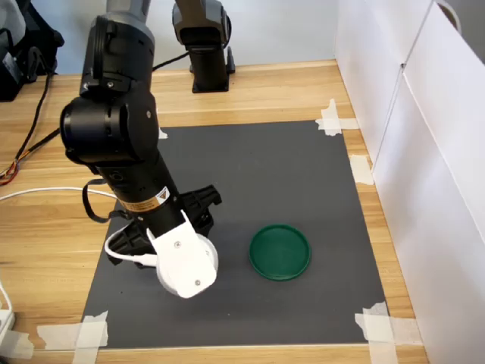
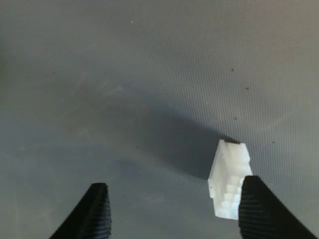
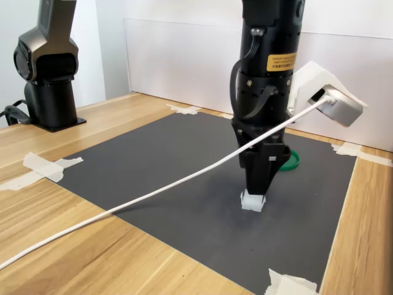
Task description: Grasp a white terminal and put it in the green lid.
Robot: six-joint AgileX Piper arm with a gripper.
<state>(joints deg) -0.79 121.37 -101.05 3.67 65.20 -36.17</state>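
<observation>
The claw (image 2: 172, 211) is hanging spread over the terminal (image 2: 229, 179) on the mat, near the lid (image 1: 280, 251), and probably needs to shift sideways before pinching it.

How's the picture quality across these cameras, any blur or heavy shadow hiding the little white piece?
Wrist view: the white terminal is sharp enough, the fingertips soft, a broad shadow darkening the mat beside it. Second exterior view: evenly lit, terminal clear. First exterior view: the arm hides it; green lid clear.
</observation>
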